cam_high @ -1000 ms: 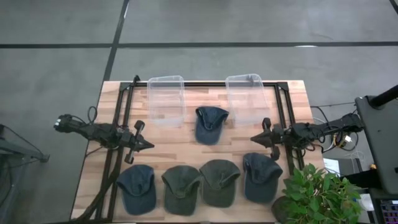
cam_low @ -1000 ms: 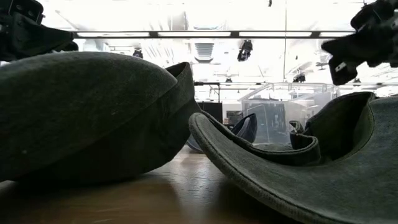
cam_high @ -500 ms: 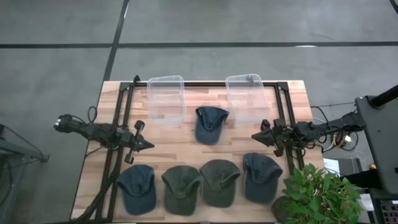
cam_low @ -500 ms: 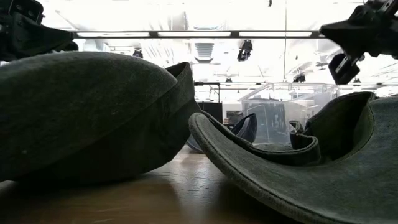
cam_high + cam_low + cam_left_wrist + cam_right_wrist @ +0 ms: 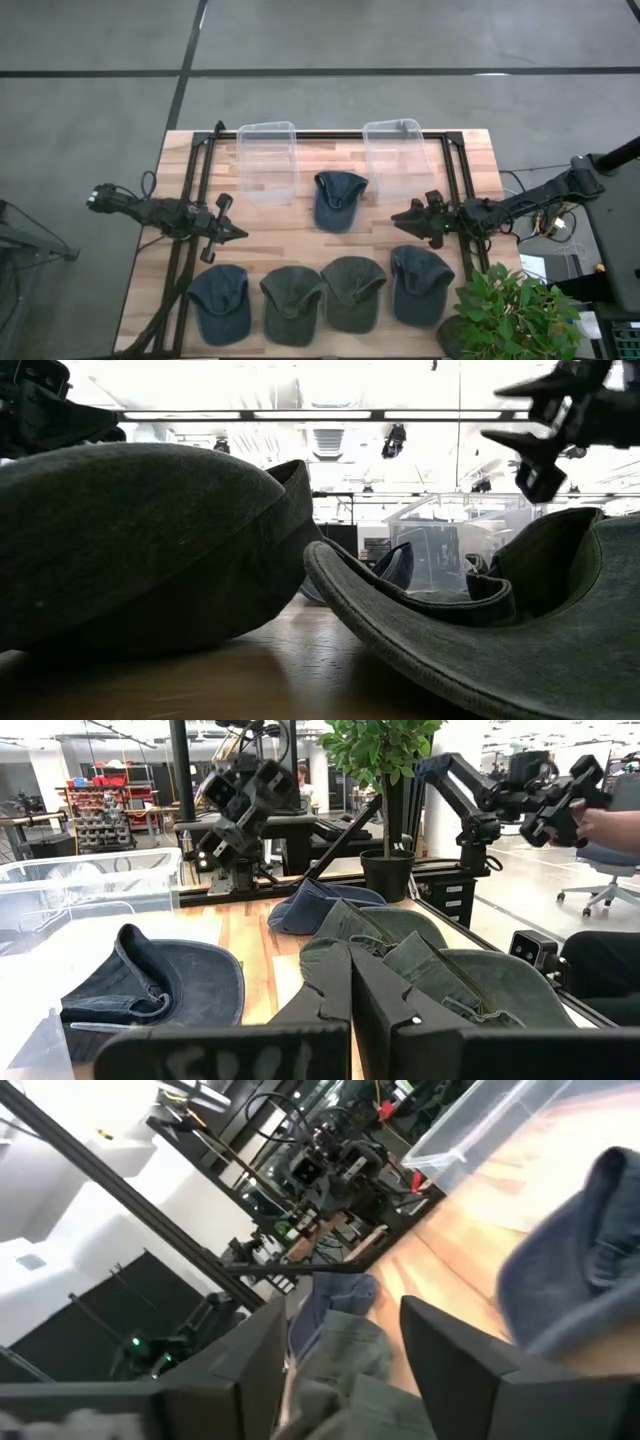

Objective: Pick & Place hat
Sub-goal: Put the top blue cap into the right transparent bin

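Several caps lie on the wooden table (image 5: pixel 300 235). A blue cap (image 5: pixel 340 198) rests crown up in the middle, between two clear bins. Along the near edge lie a blue cap (image 5: pixel 220 302), two green caps (image 5: pixel 291 303) (image 5: pixel 352 292) and another blue cap (image 5: pixel 421 282). My right gripper (image 5: pixel 400 219) hovers open to the right of the middle cap and above the right blue cap, touching nothing; it also shows in the low view (image 5: pixel 497 410) and in its own wrist view (image 5: pixel 340 1370). My left gripper (image 5: pixel 238 233) waits shut at the table's left (image 5: pixel 350 995).
Two clear plastic bins (image 5: pixel 268 160) (image 5: pixel 393 155) stand at the far side. A black frame (image 5: pixel 452 190) runs around the table. A potted plant (image 5: pixel 505 310) stands at the near right corner. A person's hand (image 5: pixel 610 820) shows beyond the table.
My right gripper has opened its fingers and has moved a little toward the table's left, toward the middle blue cap, rising slightly in the low view. The caps lie as before.
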Robot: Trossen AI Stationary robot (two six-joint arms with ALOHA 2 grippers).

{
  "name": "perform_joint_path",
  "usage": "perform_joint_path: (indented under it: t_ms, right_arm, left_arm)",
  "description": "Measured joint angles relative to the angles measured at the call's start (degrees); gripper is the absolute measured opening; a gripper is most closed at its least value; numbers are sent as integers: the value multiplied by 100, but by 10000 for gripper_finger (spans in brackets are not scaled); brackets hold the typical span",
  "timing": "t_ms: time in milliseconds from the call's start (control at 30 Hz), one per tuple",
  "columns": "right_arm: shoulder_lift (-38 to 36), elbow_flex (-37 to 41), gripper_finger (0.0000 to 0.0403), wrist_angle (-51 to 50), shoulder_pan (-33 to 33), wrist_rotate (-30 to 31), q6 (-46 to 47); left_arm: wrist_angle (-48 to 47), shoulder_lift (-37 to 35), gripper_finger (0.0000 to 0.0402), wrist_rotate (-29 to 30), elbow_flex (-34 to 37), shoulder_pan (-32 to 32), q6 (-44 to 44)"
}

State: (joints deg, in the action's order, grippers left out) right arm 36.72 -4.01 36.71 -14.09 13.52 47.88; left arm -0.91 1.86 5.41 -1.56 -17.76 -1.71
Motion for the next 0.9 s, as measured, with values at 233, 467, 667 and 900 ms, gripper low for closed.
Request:
perform_joint_path:
  t_ms: [233, 467, 667, 900]
  right_arm:
    - [1723, -1725, 214, -1017, 0, 180, 269]
    - [3651, -3654, 205, -3071, 0, 223, 1227]
    - [5028, -4973, 205, -4794, -17, -162, 2093]
    - [6246, -5950, 205, -6097, -20, -673, 2405]
  left_arm:
    - [0, 1, 0, 0, -2, 2, 1]
    - [0, 1, 0, 0, -1, 0, 1]
    - [0, -1, 0, 2, -2, 0, 1]
    - [0, 1, 0, 2, 0, 2, 1]
